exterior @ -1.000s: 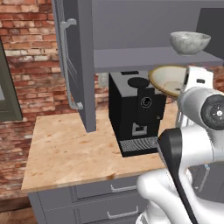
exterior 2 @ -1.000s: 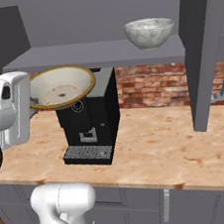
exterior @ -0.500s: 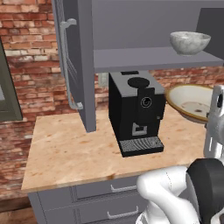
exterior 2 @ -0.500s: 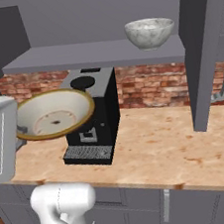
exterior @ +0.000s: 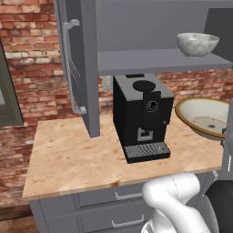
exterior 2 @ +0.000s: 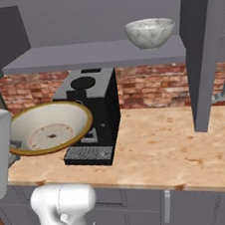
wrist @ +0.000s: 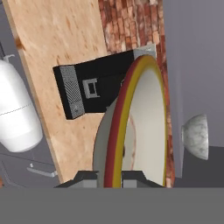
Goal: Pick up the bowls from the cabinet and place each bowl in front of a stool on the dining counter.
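Over the near part of the stone-topped table (exterior 2: 170,152), beside the black coffee machine (exterior 2: 92,114), the arm holds the cream bowl (exterior 2: 49,128) in the air, tipped so its inside faces outward. In the right base view the bowl sits at the left, just in front of the coffee machine's left side, with the white wrist against its near-left rim. In the left base view the cream bowl (exterior: 205,117) hangs at the right edge, to the right of the coffee machine (exterior: 141,118) and above the table (exterior: 68,154).

From the hand view, the end effector (wrist: 113,178) is clamped on the cream bowl (wrist: 144,127): its two dark fingertips stand on either side of the red-and-yellow rim at the bottom, and the bowl rises edge-on straight ahead of them.

Up on the cabinet shelf (exterior 2: 92,54), the grey-white marbled bowl (exterior 2: 150,33) stands upright toward the right end, well apart from the end effector. Its cabinet door (exterior: 77,63) stands swung open at the left.
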You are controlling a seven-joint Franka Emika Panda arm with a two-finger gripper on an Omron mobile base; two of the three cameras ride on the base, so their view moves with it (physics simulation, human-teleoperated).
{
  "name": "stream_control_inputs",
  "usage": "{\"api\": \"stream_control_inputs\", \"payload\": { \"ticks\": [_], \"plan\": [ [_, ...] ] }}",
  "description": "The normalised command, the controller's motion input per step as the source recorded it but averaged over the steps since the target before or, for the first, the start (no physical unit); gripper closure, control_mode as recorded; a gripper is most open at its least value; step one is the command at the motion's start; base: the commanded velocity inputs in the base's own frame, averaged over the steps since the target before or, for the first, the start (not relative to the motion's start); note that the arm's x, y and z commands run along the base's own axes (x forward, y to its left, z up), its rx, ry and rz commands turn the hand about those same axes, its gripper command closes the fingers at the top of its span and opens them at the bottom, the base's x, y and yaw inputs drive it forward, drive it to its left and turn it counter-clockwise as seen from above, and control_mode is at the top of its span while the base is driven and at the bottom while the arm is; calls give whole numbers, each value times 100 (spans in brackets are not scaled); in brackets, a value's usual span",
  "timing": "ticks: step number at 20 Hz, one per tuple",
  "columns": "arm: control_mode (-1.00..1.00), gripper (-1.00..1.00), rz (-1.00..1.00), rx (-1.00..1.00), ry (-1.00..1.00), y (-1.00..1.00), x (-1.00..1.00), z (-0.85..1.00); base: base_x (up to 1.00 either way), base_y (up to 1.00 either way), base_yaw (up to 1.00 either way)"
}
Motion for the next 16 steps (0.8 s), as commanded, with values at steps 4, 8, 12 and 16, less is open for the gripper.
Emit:
{"api": "stream_control_inputs", "payload": {
  "ticks": [4, 8, 12, 16],
  "plan": [
    [-100, 100, 0, 0, 0, 0, 0, 0, 0, 0, 0],
    [-100, 100, 0, 0, 0, 0, 0, 0, 0, 0, 0],
    [-100, 100, 0, 0, 0, 0, 0, 0, 0, 0, 0],
    [-100, 100, 0, 0, 0, 0, 0, 0, 0, 0, 0]
  ]
}}
